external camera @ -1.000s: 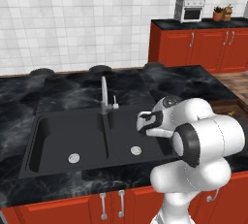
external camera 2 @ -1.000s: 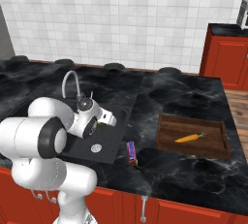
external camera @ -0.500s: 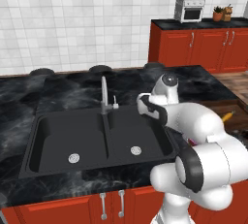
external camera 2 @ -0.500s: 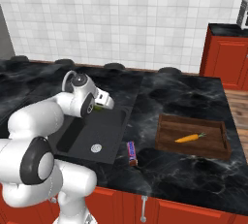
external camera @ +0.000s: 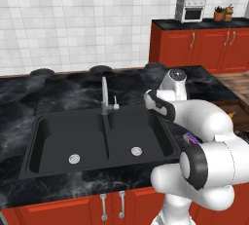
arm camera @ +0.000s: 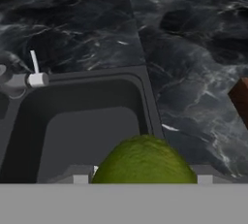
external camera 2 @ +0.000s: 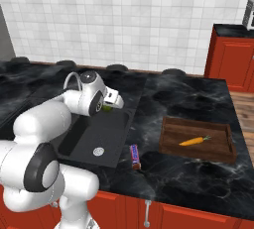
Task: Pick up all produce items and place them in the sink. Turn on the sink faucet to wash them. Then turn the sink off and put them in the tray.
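Observation:
My gripper (external camera 2: 110, 105) is shut on the round green lime (external camera 2: 106, 107), holding it in the air above the right basin of the black sink (external camera 2: 99, 134), near the basin's far right corner. In the hand view the lime (arm camera: 145, 162) bulges up between the finger tips, with the basin (arm camera: 82, 126) below it. The silver faucet (external camera: 103, 92) stands behind the divider between the basins, and its side lever (arm camera: 34, 72) points up. An orange carrot (external camera 2: 193, 141) lies inside the brown wooden tray (external camera 2: 196, 124) on the counter to the right of the sink.
A purple-red wrapped packet (external camera 2: 135, 156) lies on the counter between the sink and the tray. Both basins (external camera: 73, 131) have silver drains. Dark marble counter stretches behind and to the right. Red cabinets with a toaster oven (external camera: 190, 9) stand at the far right.
The hand has risen from low in the right basin and swung up and to the right with the lime still in it. The carrot, tray and packet have not moved.

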